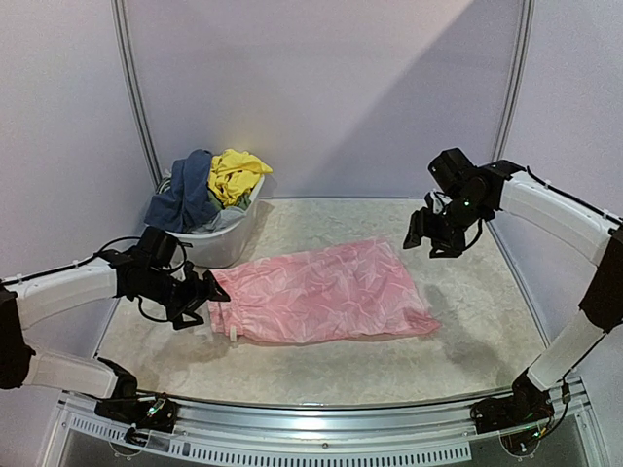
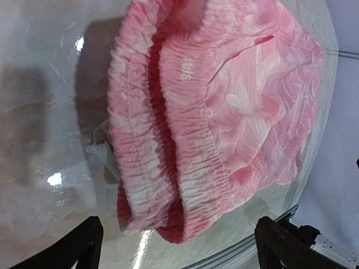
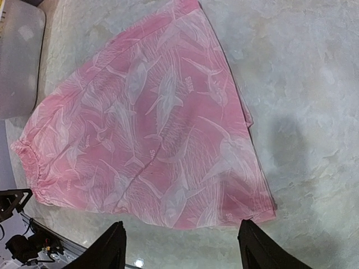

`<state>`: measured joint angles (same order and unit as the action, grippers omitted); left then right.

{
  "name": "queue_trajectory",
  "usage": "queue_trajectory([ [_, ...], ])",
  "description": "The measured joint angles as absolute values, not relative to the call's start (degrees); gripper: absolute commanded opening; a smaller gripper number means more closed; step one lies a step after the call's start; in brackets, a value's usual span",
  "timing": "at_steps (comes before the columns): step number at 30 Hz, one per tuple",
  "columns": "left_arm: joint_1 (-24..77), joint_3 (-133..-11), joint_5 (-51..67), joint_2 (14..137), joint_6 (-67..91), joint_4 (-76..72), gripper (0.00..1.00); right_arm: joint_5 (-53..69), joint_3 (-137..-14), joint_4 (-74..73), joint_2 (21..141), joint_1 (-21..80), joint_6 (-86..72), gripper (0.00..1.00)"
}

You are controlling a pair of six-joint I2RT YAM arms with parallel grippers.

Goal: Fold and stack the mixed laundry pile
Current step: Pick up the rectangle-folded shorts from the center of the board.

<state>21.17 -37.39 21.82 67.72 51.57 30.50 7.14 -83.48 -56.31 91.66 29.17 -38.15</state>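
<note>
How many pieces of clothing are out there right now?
3 for sure: a pink patterned piece flat on the table; a blue piece and a yellow piece heaped in the white tub. A greyish bit beneath may be another; more may be hidden.

Pink patterned garment (image 3: 151, 129) flat on table (image 3: 303, 67); tool (image 3: 180, 227) fingers spread.

Small white lettering on the pink patterned piece (image 3: 151, 129), repeated across the cloth and at its elastic waistband, too blurred to read
</note>
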Motion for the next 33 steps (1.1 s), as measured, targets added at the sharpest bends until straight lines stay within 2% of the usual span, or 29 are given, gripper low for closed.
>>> queue_trajectory([
  [7, 21.28, -36.16, 23.55, 74.98, 52.77, 23.59, 0.91, 5.08, -78.3, -56.07, 83.02, 32.45, -41.6, 0.86],
  [18, 21.67, -36.14, 25.5, 83.68, 53.32, 17.63, 0.75, 2.22, -74.54, -57.06, 74.7, 33.87, -44.82, 0.87],
  [21, 22.09, -35.83, 25.91, 84.58, 54.3, 15.27, 0.63, 1.93, -73.97, -57.84, 73.25, 33.93, -45.25, 0.87],
  [26, 23.7, -35.48, 26.37, 87.11, 55.88, 11.14, 0.3, 1.69, -73.49, -58.96, 71.96, 34.02, -46.26, 0.87],
  [33, 25.54, -36.51, 24.47, 85.65, 56.55, 13.74, 0.04, 1.54, -73.41, -59.16, 71.92, 34.17, -46.48, 0.83],
])
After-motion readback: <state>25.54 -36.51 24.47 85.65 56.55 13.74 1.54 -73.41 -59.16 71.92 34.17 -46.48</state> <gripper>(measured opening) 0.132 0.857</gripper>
